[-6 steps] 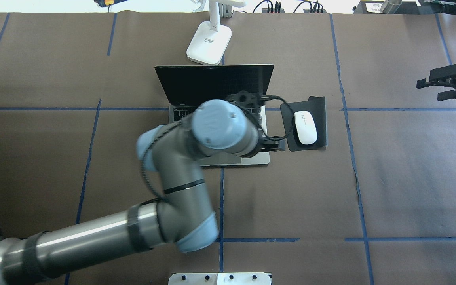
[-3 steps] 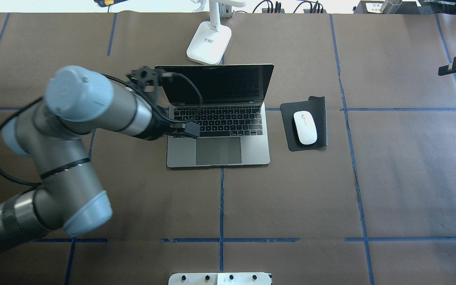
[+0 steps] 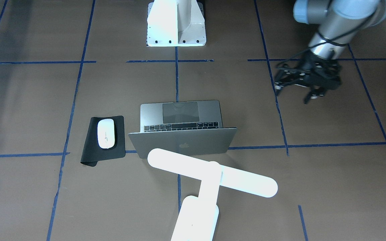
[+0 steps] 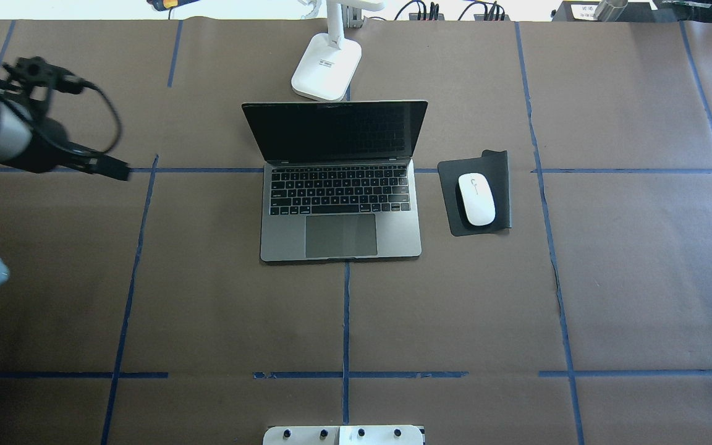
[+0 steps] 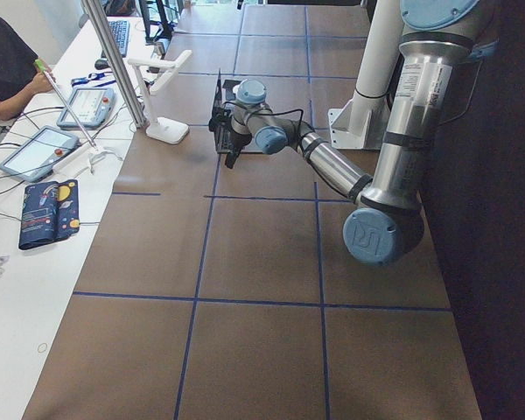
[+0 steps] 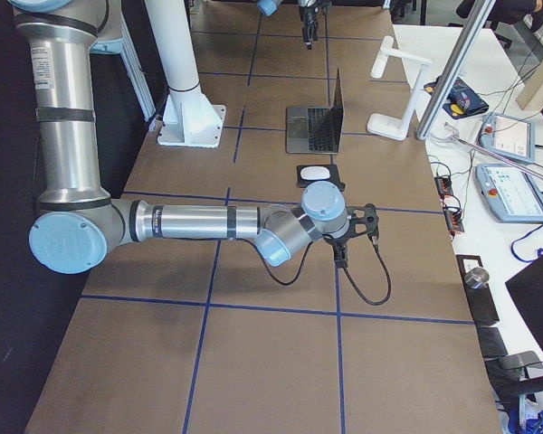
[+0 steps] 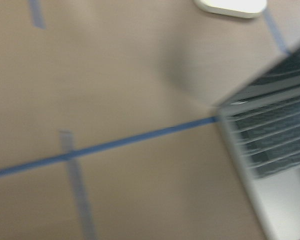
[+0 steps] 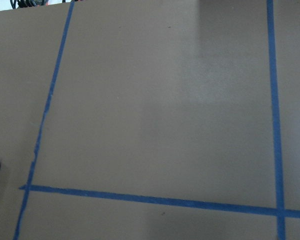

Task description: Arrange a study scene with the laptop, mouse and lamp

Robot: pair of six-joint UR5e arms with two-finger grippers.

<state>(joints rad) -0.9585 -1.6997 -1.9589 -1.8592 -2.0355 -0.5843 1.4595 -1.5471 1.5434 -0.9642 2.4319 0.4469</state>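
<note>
Showing its only clear brand, the laptop (image 4: 340,204) carries a pale apple logo (image 3: 182,145) on the back of its raised lid; it stands open at the middle of the desk (image 4: 455,309), screen dark, and its key legends are too small to read. A small label (image 4: 326,63) on the lamp (image 3: 213,177) base bears dark print too fine to make out; the lamp stands just behind the laptop, its bar head raised above the desk. The mouse (image 4: 476,198) lies on a black mat (image 4: 499,185) just to the right of the laptop in the overhead view. Half a second earlier the left arm reached over the laptop's left edge; it has since drawn back towards the desk's left end, well apart from the laptop. The left pincer (image 4: 115,170) holds nothing, and it is wide open. The right pincer (image 6: 340,257) has almost left the overhead view; it hangs over bare desk and is open too. Laptop, mouse and lamp have not moved
</note>
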